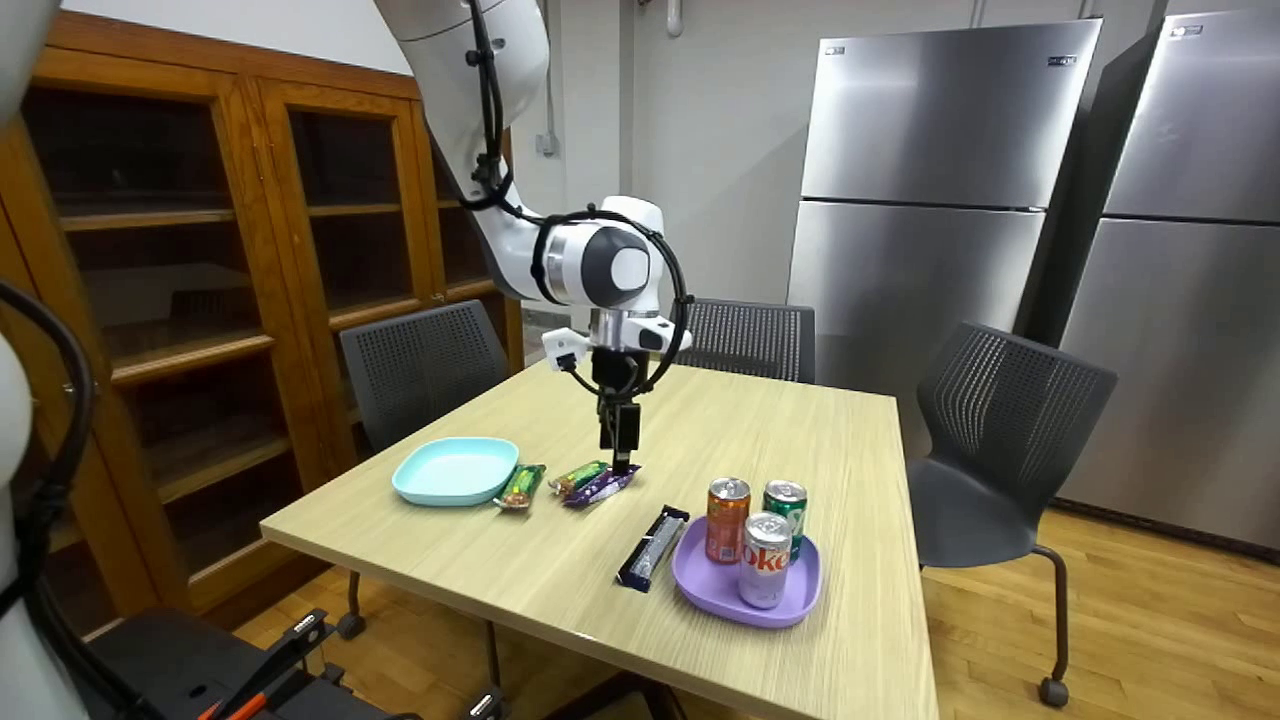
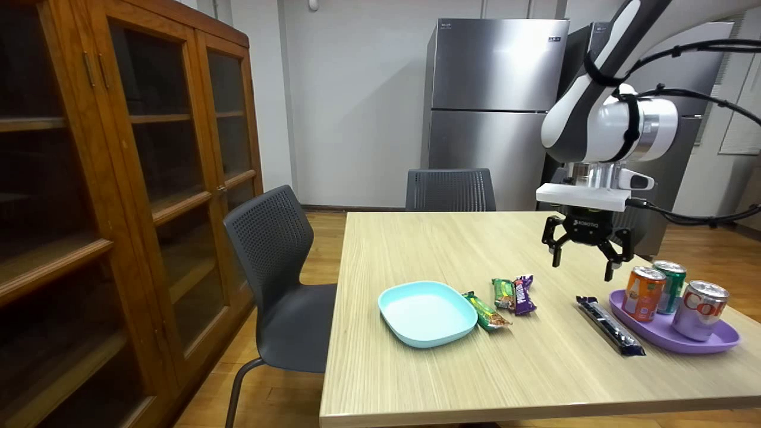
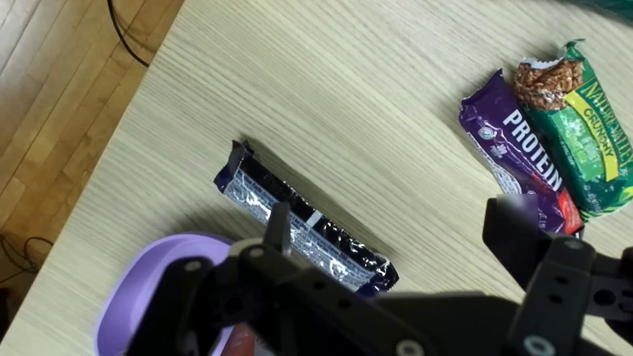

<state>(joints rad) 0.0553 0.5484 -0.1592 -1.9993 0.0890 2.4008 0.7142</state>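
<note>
Over the tabletop (image 1: 770, 430) hangs the claw (image 2: 582, 266), spread and empty, the dark-wrapped bar (image 3: 312, 228) lying beside the purple tray (image 1: 712, 586), while only the wrist view makes "PROTEIN" readable on the purple bar (image 3: 514, 153).

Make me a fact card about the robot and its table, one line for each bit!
end effector: open, holding nothing, above the table
purple tray: orange can, green can and silver Coke can standing in it
dark bar: lying beside the purple tray
blue tray: on the table, green bar beside it
purple protein bar: beside a second green bar
</note>
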